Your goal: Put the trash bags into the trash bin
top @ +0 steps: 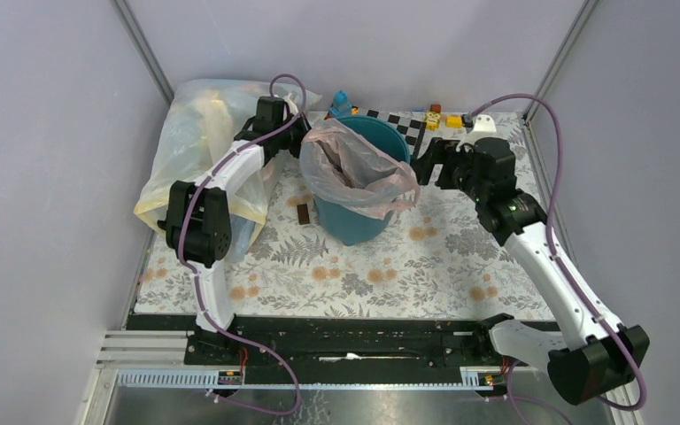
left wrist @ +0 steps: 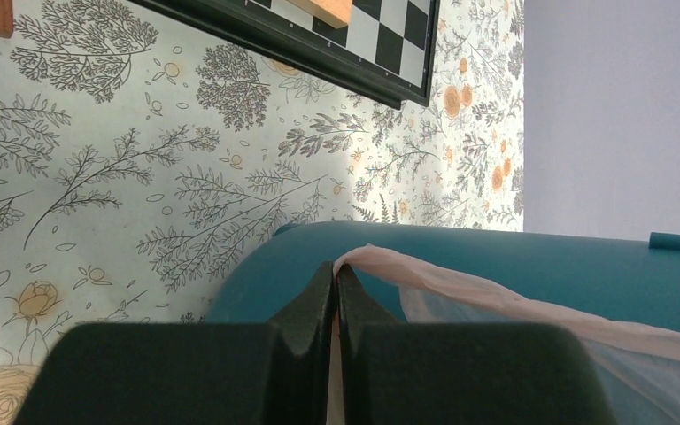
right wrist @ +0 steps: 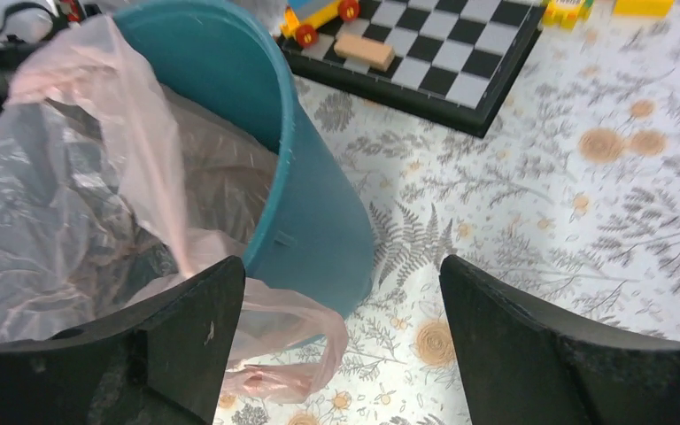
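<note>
The trash bin (top: 354, 221) stands upright near the centre of the top view, on the floral worktop (top: 460, 266). A pink trash bag (top: 345, 164) hangs inside it and spills over the rim. At the bin's left rim the left gripper (left wrist: 336, 276) is clenched on the bag's edge. Right of the bin, the right gripper (right wrist: 338, 274) is released, jaws spread wide just beside the bin's wall. A chessboard (top: 407, 126) lies behind the bin, toward the upper right
</note>
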